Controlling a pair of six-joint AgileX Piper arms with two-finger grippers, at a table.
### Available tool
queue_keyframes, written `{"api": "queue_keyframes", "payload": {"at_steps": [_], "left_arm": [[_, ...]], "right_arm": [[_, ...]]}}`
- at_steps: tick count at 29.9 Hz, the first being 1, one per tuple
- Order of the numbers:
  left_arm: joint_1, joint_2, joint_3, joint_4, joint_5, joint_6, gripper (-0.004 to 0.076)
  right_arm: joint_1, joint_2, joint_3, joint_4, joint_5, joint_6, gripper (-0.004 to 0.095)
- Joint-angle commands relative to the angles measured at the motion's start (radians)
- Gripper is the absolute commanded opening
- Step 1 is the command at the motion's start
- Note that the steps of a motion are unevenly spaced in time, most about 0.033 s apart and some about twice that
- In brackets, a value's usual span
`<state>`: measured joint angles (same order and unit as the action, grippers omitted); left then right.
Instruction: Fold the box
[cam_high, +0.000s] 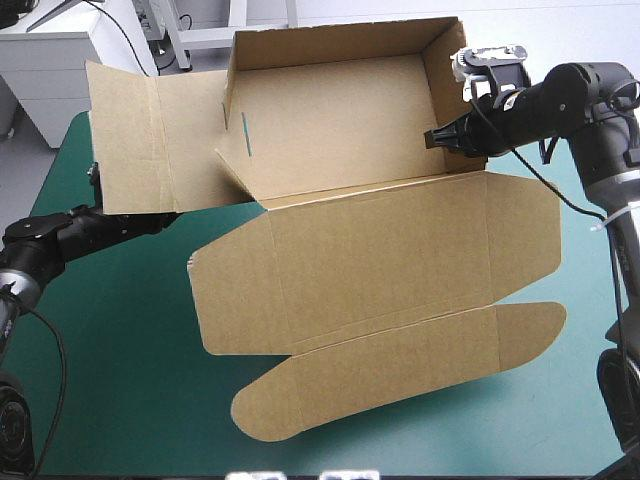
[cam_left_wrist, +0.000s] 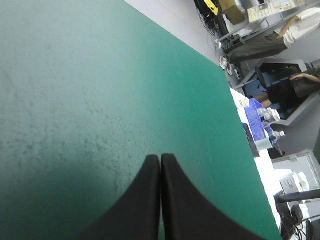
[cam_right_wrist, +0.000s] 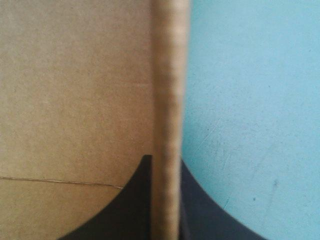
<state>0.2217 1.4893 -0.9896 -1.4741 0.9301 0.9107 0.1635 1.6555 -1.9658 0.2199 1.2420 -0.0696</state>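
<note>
Up close, the right gripper (cam_right_wrist: 165, 165) has a wall (cam_right_wrist: 169, 75) of the box (cam_right_wrist: 75, 90) pinched between its two black fingers (cam_right_wrist: 132, 207). The wall is seen edge-on, a pale brown strip running straight through the centre of the frame, away from the fingertips. The half of the frame beside one finger is filled by a brown board face, plain apart from a thin crease (cam_right_wrist: 60, 181) crossing it near that finger's base. The other half is the teal-green cover (cam_right_wrist: 250, 100), bare, with a few faint scuffs and specks.
</note>
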Motion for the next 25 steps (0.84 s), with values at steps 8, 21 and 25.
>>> {"api": "queue_keyframes", "payload": {"at_steps": [8, 21, 25], "left_arm": [[-0.111, -0.034, -0.208, -0.058, 0.094, -0.11, -0.0009], [-0.202, -0.034, -0.313, -0.009, 0.101, -0.183, -0.0008], [-0.222, -0.034, -0.313, -0.008, 0.101, -0.183, -0.0008]], "right_arm": [[-0.007, -0.049, 0.021, -0.01, 0.009, -0.004, -0.0013], [-0.007, -0.049, 0.106, -0.039, -0.005, -0.004, -0.0013], [-0.007, -0.049, 0.108, -0.039, -0.001, -0.004, -0.0014]]}}
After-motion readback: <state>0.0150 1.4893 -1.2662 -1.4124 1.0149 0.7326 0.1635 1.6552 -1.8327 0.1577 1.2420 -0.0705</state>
